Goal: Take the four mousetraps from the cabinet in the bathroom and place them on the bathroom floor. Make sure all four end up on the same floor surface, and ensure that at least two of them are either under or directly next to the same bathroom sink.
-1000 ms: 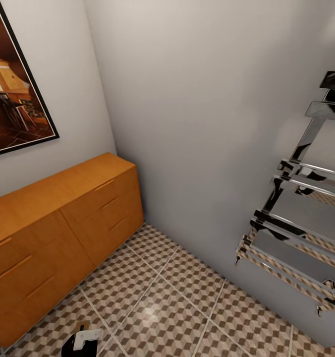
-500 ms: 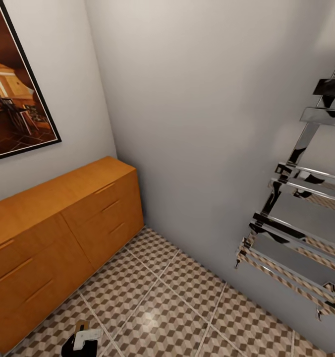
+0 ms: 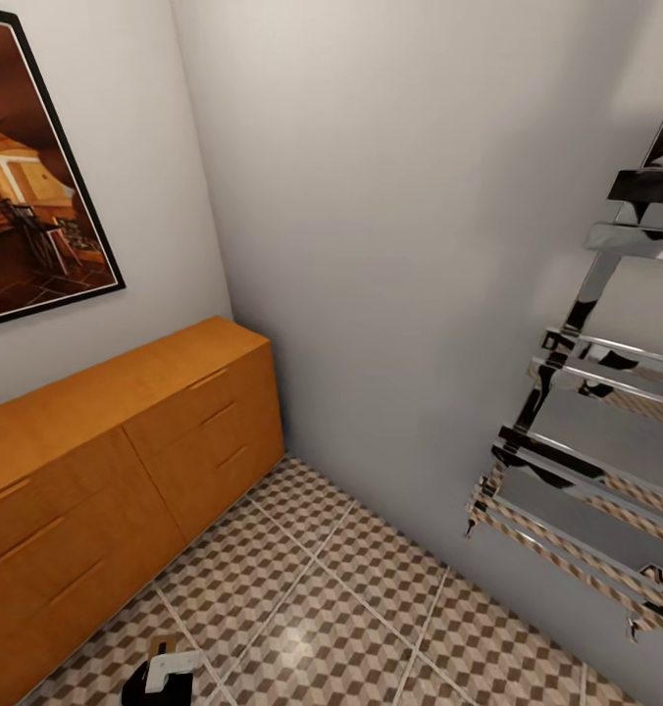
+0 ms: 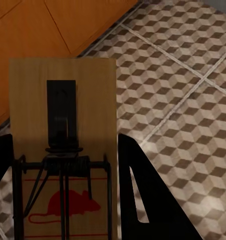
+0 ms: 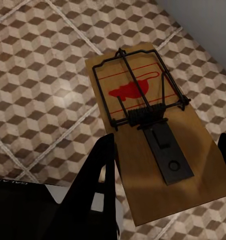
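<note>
- Compared with the earlier head views, the whole picture has shifted: the camera has tilted up, and the cabinet (image 3: 126,441) sits lower in view.
- Open tiled floor (image 3: 351,608) spreads across the bottom of the view; a chrome rack (image 3: 586,441) juts from the wall at 3 o'clock.
- Left gripper (image 4: 65,200) is closed on a mousetrap (image 4: 62,125) between its fingers.
- Right gripper (image 5: 168,175) likewise clamps a second mousetrap (image 5: 148,135), above the floor.

Orange-brown cabinet (image 3: 126,451), left of frame, against the wall. Framed picture (image 3: 32,186), upper left. Cube-patterned tiled floor (image 3: 351,608), bottom. Chrome rack (image 3: 596,441), right edge. Left gripper (image 3: 160,677), bottom left, state unclear.
</note>
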